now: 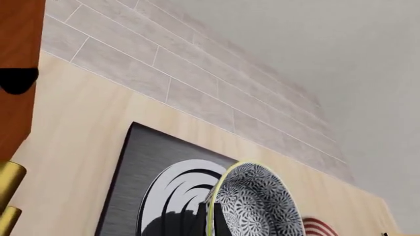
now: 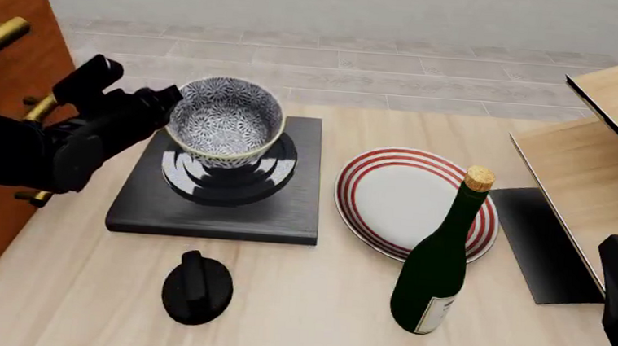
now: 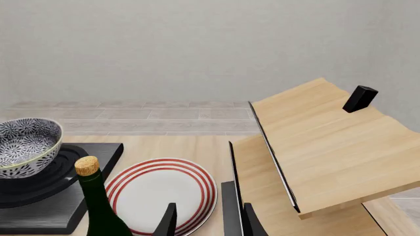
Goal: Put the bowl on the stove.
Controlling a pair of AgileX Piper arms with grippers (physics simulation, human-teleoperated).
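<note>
Blue-patterned, the bowl [image 1: 253,204] sits at the lower right of our left wrist view, pinched at its rim over the stove [image 1: 141,184]. In front, our left gripper [image 2: 170,104] clamps it above the burner; the bottle [image 2: 439,260] label is unreadable. Right wrist: our right gripper [image 3: 206,221] is spread beside the plate [image 3: 161,191].

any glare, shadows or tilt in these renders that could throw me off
Front view: the stove burner rings glint with bright highlights beneath the bowl; the bottle casts only a soft shadow. Left wrist view: strongly tilted horizon, bowl cropped at the edge. Right wrist view: level, evenly lit, sharp.
</note>
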